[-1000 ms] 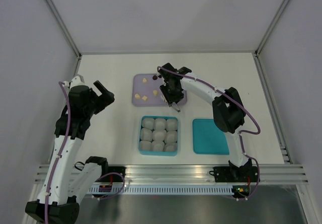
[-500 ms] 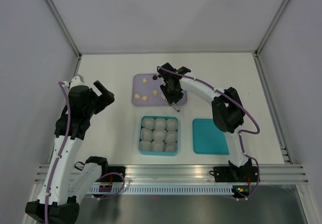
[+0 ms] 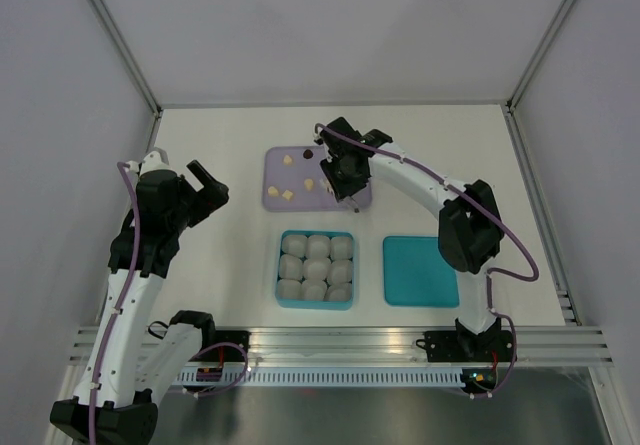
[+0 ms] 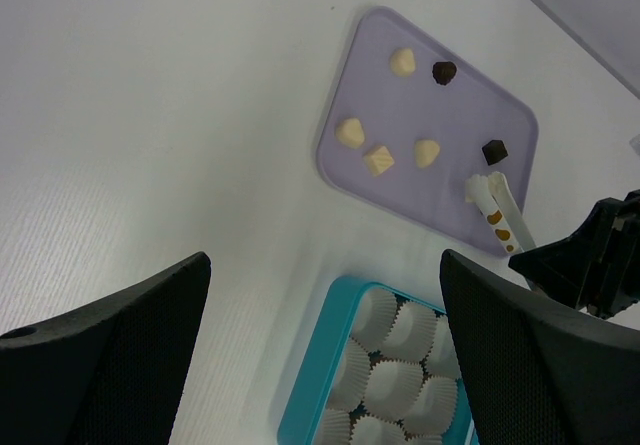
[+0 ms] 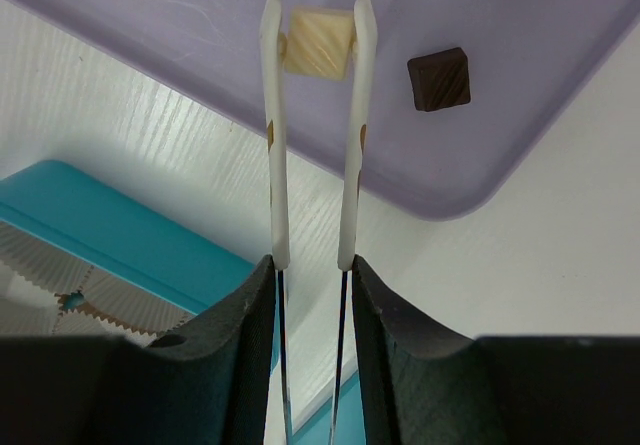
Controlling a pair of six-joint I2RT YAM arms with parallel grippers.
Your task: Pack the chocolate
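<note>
Several tiny chocolate pieces lie on the lavender tray (image 3: 275,180): cream ones (image 4: 349,132) and dark ones (image 4: 444,71). My right gripper (image 5: 312,265) is shut on white tweezers (image 5: 273,145). The tweezer tips pinch a cream square chocolate (image 5: 318,41) over the tray's right part (image 5: 200,25), next to a dark square (image 5: 439,78). In the top view the right gripper (image 3: 345,177) hangs over the tray's right side. My left gripper (image 3: 205,190) is open and empty, held above the table left of the tray.
A teal box (image 3: 280,265) filled with white paper cups (image 3: 318,267) stands in front of the tray. A flat teal lid (image 3: 418,270) lies to its right. White walls enclose the table on three sides.
My right arm has shifted slightly back and right over the tray, its elbow swinging right. The left arm has not moved.
</note>
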